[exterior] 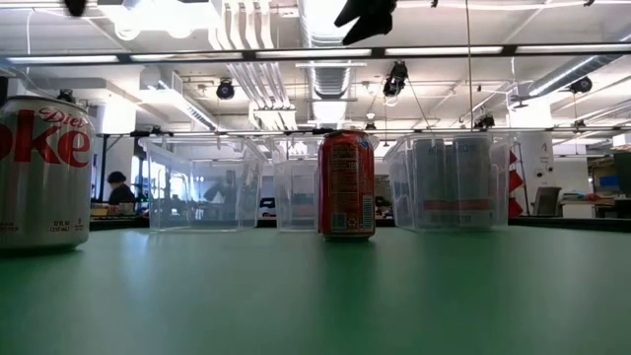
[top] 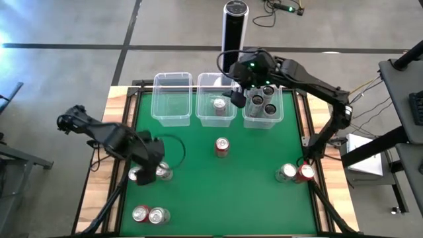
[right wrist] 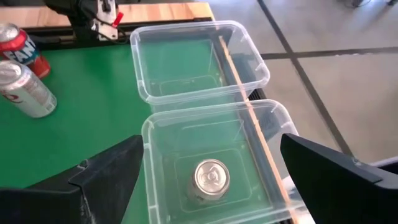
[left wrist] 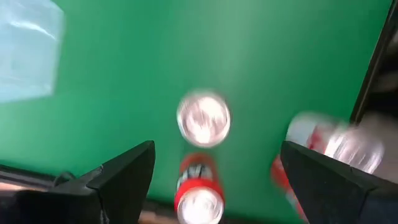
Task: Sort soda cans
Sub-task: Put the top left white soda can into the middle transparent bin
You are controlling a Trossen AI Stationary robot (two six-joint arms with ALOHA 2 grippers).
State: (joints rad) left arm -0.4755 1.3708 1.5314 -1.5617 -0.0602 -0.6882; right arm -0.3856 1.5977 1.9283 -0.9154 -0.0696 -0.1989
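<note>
Soda cans stand about the green table: a red one (top: 222, 147) (exterior: 346, 184) at the centre, two (top: 135, 174) (top: 163, 173) by the left edge, two (top: 149, 215) at the near left, two (top: 295, 173) at the right. One silver-topped can (right wrist: 211, 179) stands in the middle tub (top: 216, 99), and several dark cans (top: 263, 104) stand in the right tub. My left gripper (top: 151, 170) (left wrist: 214, 180) hovers open over the left pair. My right gripper (top: 236, 99) (right wrist: 211, 186) hangs open above the middle tub, holding nothing.
The left tub (top: 172, 98) (right wrist: 199, 59) holds nothing. A tall black post with a silver cap (top: 234, 33) stands beyond the table's far edge. A Diet Coke can (exterior: 44, 177) stands close to the low camera. Wooden rails (top: 119, 132) border the table.
</note>
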